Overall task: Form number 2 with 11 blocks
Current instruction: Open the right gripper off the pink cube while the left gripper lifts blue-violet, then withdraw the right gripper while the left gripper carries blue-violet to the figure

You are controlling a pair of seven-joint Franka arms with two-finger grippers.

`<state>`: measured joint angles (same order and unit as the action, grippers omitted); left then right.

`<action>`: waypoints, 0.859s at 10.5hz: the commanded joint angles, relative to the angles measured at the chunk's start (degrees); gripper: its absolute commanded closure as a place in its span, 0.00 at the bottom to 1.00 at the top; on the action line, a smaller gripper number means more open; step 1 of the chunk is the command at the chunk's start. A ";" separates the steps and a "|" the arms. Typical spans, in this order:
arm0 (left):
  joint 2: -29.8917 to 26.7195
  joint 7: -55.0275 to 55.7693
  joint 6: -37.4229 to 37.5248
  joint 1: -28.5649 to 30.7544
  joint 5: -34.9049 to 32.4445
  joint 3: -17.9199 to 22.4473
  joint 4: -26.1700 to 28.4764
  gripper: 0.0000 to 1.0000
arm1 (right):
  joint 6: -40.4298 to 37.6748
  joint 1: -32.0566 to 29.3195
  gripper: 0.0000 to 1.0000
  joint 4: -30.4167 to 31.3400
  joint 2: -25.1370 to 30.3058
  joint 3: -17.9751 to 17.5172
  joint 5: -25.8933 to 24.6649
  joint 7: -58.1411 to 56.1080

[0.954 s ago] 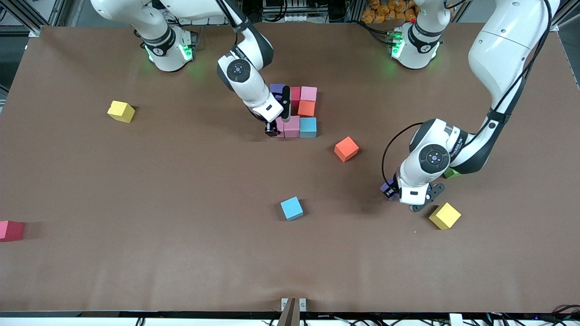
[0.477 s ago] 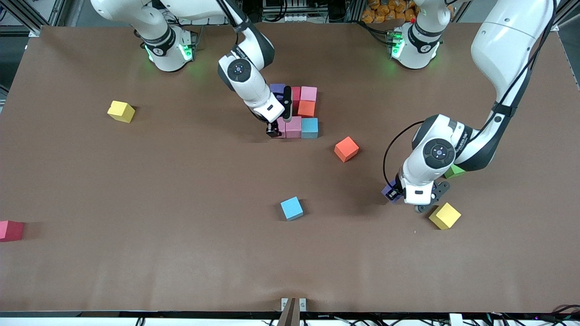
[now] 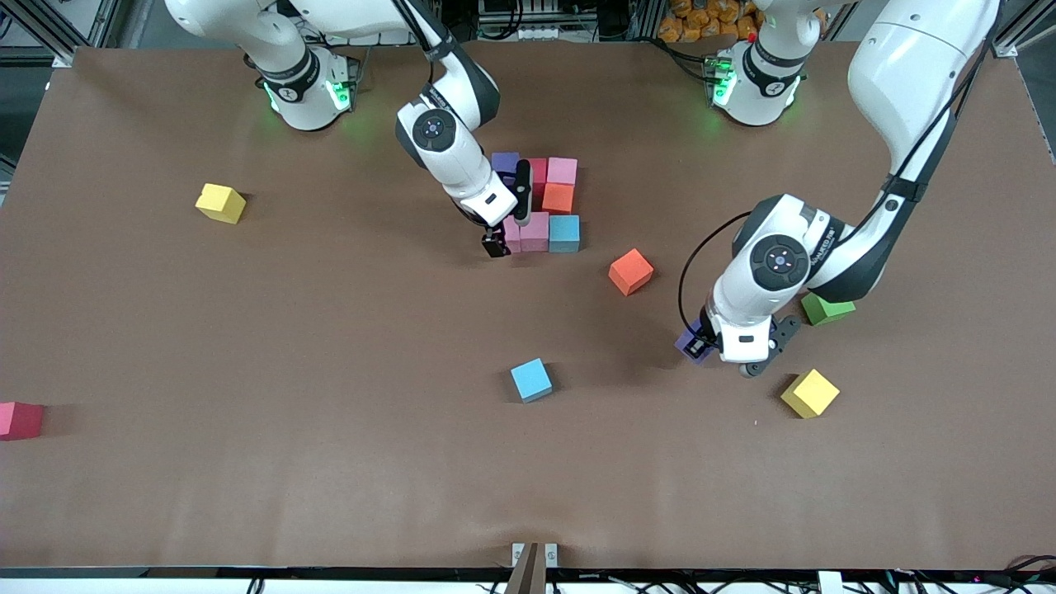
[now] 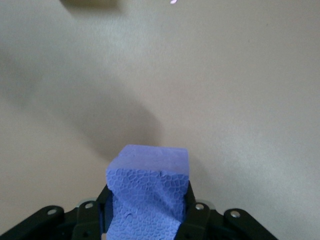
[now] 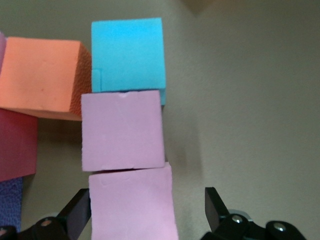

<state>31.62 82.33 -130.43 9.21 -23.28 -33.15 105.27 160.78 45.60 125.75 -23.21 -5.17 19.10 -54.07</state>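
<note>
My left gripper (image 3: 700,342) is shut on a purple block (image 3: 690,344) and holds it above bare table; the left wrist view shows the block (image 4: 150,185) clamped between the fingers. My right gripper (image 3: 497,243) is open around a pink block (image 5: 132,207) at the end of the cluster nearest the right arm. That pink block stands in a row with another pink block (image 3: 535,231) and a light blue block (image 3: 564,233). Behind that row toward the robots are an orange block (image 3: 558,197), a red block (image 3: 536,171), a pink block (image 3: 562,170) and a purple block (image 3: 505,161).
Loose blocks lie around: an orange one (image 3: 631,271), a light blue one (image 3: 530,379), a yellow one (image 3: 810,393), another yellow one (image 3: 220,202), a red one (image 3: 20,419) at the table's edge, and a green cube (image 3: 827,308) under the left arm.
My left gripper has risen and moved toward the cluster with the purple block in it, uncovering the green cube. My right gripper stays at the pink block.
</note>
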 commanded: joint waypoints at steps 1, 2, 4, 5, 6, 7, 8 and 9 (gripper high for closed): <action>-1.21 5.97 1.58 0.19 0.95 -2.60 0.99 1.00 | -6.23 0.37 0.00 -2.08 2.72 2.43 1.03 -0.24; -1.12 9.83 1.76 0.19 0.95 -4.18 0.99 1.00 | -11.58 0.10 0.00 -3.31 4.82 3.75 1.03 -0.24; -0.86 17.39 1.93 -1.29 0.95 -6.30 0.91 1.00 | -21.16 -0.60 0.00 -6.03 8.09 6.65 0.85 -0.68; -0.86 19.69 1.93 -2.96 1.04 -6.31 0.90 1.00 | -24.87 -1.39 0.00 -7.35 8.53 8.23 0.85 -2.34; -0.86 21.11 1.93 -4.54 0.95 -6.31 0.99 1.00 | -28.21 -1.92 0.00 -9.28 8.54 10.07 0.85 -4.18; -0.86 21.03 2.02 -6.29 0.95 -6.31 0.91 1.00 | -31.90 -1.92 0.00 -11.65 8.54 12.79 0.85 -5.68; -0.77 20.25 2.02 -7.97 0.60 -6.31 0.64 1.00 | -33.07 -2.01 0.00 -12.80 8.19 15.42 0.77 -7.96; -0.77 18.33 2.02 -9.72 0.25 -6.31 0.47 1.00 | -32.30 -2.27 0.00 -12.73 7.58 17.02 0.24 -9.46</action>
<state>31.64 102.20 -129.13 1.49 -23.20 -39.66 105.77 129.27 43.69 114.15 -14.69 9.94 19.07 -60.74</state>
